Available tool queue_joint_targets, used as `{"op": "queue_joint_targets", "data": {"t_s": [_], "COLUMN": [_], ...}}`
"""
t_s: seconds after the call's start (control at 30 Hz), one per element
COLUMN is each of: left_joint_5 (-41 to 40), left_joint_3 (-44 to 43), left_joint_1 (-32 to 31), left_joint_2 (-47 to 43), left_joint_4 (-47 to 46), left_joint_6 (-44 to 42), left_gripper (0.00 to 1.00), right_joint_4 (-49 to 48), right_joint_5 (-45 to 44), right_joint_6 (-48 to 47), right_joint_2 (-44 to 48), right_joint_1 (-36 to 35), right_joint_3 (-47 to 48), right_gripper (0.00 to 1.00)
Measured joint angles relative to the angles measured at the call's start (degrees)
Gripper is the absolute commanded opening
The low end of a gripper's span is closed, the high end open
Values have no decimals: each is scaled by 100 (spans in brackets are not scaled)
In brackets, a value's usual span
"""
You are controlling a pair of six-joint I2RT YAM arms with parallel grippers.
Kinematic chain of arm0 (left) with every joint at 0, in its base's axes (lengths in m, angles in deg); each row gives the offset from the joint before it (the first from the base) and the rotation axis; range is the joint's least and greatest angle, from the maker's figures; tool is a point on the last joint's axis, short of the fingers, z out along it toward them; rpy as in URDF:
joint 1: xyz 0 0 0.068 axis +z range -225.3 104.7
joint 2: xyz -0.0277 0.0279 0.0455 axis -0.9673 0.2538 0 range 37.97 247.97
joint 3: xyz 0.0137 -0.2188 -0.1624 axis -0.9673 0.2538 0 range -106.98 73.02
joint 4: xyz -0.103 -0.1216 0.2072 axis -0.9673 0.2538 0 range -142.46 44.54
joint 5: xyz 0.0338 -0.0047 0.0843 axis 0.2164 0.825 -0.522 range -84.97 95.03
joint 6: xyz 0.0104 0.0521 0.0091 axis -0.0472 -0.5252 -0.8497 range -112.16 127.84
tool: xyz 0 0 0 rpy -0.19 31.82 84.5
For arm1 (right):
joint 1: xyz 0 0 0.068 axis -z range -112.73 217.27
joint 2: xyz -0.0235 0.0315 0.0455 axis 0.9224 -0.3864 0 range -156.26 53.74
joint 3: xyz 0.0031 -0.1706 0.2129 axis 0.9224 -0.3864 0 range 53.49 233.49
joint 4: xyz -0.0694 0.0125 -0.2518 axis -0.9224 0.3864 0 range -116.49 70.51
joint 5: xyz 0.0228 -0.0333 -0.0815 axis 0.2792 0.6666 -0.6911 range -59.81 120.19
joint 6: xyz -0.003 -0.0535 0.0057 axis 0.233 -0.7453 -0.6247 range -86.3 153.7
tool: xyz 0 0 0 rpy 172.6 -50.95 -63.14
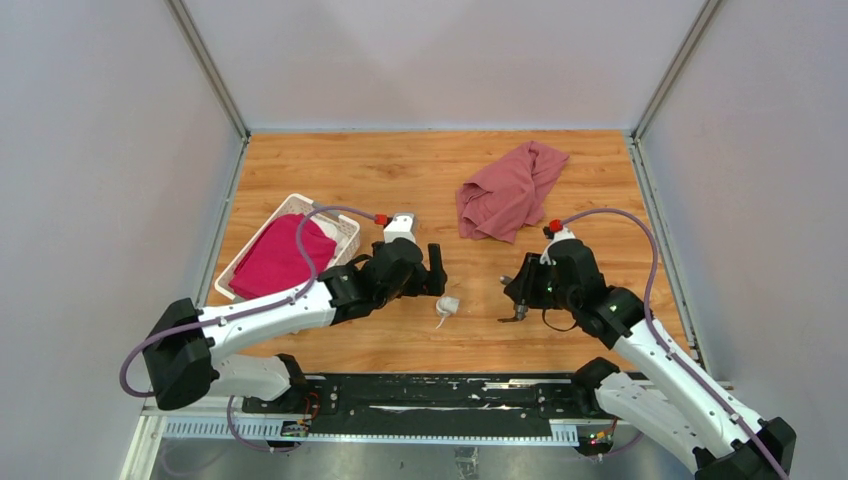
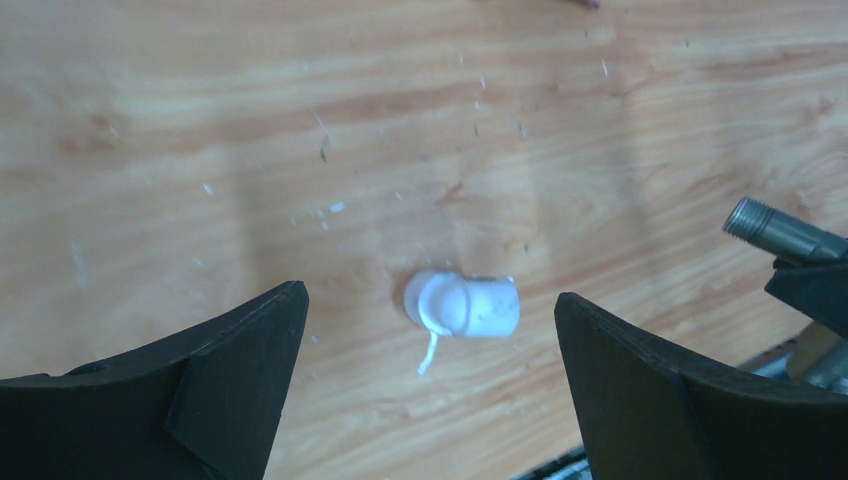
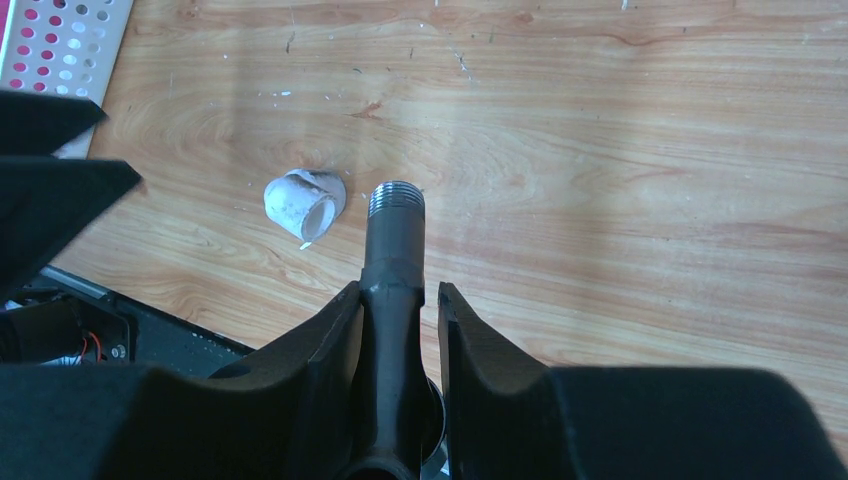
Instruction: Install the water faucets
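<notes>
The stubby white cylindrical fitting (image 1: 447, 305) lies on its side on the wooden table, with a thin white strand trailing from it. My left gripper (image 1: 437, 270) hovers over it, open. In the left wrist view the fitting (image 2: 463, 305) sits on the table between the two wide-apart fingers of that gripper (image 2: 430, 297). My right gripper (image 1: 515, 292) is shut on the dark grey metal tap (image 3: 395, 240). The tap's threaded end sticks out past the fingertips (image 3: 400, 292) and points toward the fitting (image 3: 303, 203), a short way from it. The tap's threaded end also shows in the left wrist view (image 2: 775, 228).
A dusty-red cloth (image 1: 510, 190) lies crumpled at the back right. A white slatted basket (image 1: 300, 203) with magenta fabric stands at the left, behind my left arm. The black base rail (image 1: 420, 390) runs along the table's near edge.
</notes>
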State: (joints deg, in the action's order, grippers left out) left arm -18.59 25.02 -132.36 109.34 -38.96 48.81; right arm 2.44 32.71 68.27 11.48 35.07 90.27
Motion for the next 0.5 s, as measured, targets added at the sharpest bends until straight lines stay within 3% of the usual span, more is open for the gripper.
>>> {"op": "queue_joint_targets", "data": {"t_s": [0.2, 0.5], "left_joint_5": [542, 1274], "left_joint_3": [229, -802], "left_joint_1": [2, 2], "left_joint_2": [98, 1248], "left_joint_4": [385, 1499], "left_joint_6": [1434, 3412], "left_gripper": [99, 100], "right_joint_4": [-74, -203], "right_joint_5": [35, 170], "right_joint_6": [-7, -74], "right_joint_2": [0, -92], "right_joint_1": [0, 0], "right_joint_3": [0, 0], "right_gripper": [0, 0]}}
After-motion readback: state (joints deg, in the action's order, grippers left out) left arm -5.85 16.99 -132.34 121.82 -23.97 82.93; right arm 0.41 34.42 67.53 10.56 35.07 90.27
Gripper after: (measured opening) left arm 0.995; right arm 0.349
